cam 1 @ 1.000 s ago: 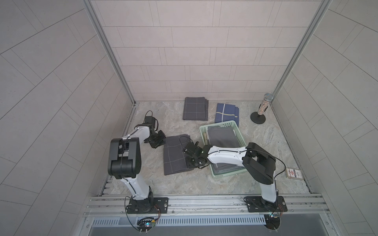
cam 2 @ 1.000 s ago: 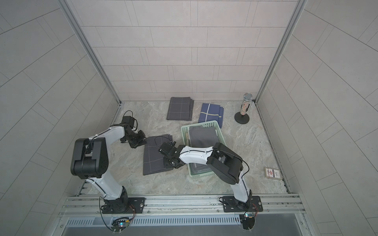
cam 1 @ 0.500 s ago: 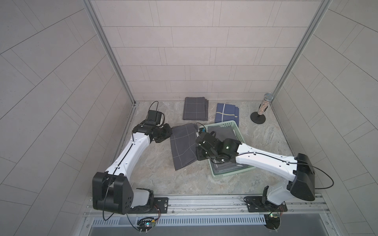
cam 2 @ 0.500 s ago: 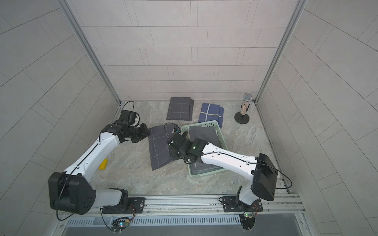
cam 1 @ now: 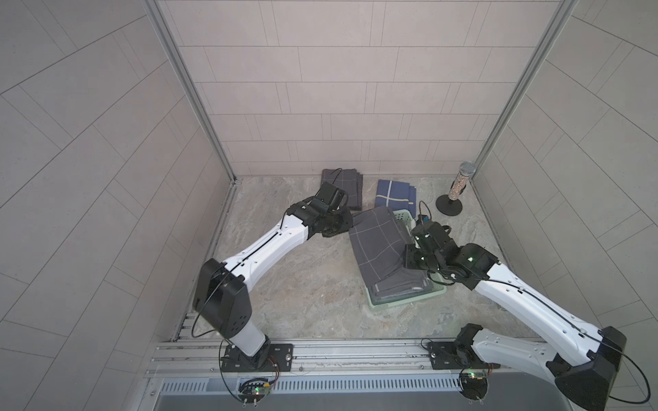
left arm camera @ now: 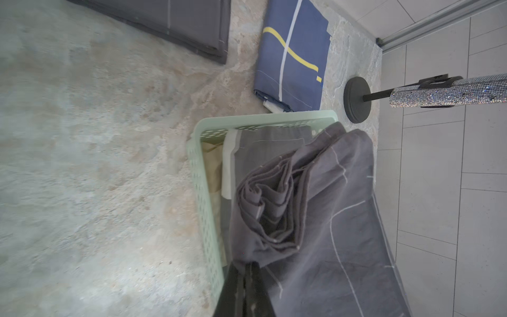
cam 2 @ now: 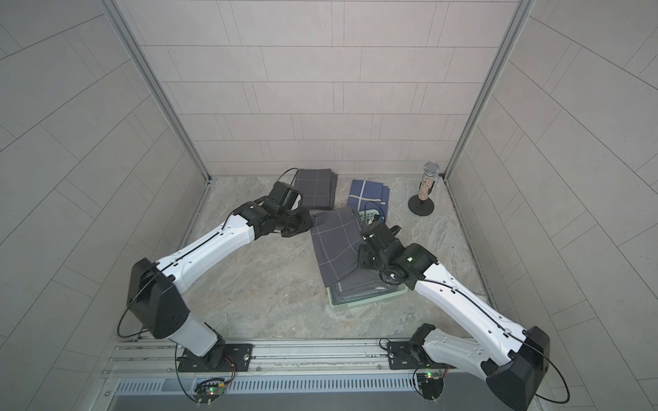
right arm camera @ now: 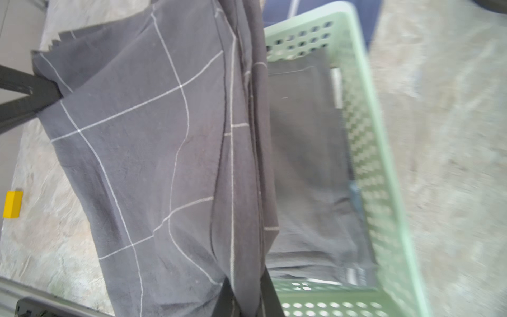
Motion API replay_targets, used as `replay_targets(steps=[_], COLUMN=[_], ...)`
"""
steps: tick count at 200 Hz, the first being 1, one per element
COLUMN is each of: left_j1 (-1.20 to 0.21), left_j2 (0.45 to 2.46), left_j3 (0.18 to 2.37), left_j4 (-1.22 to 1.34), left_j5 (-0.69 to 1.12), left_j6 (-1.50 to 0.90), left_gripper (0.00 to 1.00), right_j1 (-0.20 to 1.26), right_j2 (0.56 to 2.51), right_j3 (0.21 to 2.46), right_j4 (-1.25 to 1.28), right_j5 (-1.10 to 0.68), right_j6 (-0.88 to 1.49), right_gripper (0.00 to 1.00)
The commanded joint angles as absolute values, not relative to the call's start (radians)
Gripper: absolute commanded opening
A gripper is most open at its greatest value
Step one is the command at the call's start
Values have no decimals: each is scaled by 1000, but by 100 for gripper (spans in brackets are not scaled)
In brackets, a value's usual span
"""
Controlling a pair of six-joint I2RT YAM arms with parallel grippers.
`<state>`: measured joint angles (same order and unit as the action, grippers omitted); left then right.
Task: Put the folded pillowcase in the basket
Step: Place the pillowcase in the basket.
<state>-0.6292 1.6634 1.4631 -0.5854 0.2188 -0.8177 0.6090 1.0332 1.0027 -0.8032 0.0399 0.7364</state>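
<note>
Looking at the basket (cam 1: 406, 301) first: it's got a folded dark grey cloth (cam 1: 398, 284) lying flat inside, plus a pale layer (left arm camera: 227, 164) tucked along one wall. The grey grid-lined pillowcase (cam 1: 379, 245) isn't in yet. It hangs just above the basket, spilling past the rim on the left arm's side. Its long axis runs along the basket's long side. The left gripper (cam 1: 350, 227) is pinched tight on the corner away from the basket, and the right gripper (cam 1: 408, 254) is clamped on the edge over the basket.
</note>
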Motion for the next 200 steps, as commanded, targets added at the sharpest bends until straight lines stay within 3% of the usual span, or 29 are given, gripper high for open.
replay_targets(steps=[1,93,116,128,139,153,162,179,200], left_j1=[-669,-689,-684,-682,-679,-677,-676,-676,-673], left_j2=[1743,2064,2092,2089,2079,2057,2039,2004,1976], left_j3=[1559,1580,1582,1580,1578,1572,1572,1577,1605], left_j4=[-564,-510,-528,-538,-543,-537,-535,-511,-504], left_j5=[182,197,186,172,166,174,178,208,277], left_j6=[-833,-852,-844,-840,-837,-827,-820,-800,-755], left_gripper=[0,0,0,0,9,37,48,54,55], right_j1=[546,348,320,317,317,317,318,318,318], right_j2=[994,1108,1120,1120,1115,1082,1042,951,865], right_j3=[966,689,632,630,629,638,652,695,766], right_j4=[-876,-719,-681,-673,-689,-718,-746,-804,-867], right_j5=[14,-23,-43,-46,-49,-58,-59,-62,-79], right_j6=[677,645,641,643,641,639,639,640,626], right_gripper=[0,0,19,39,46,51,51,51,51])
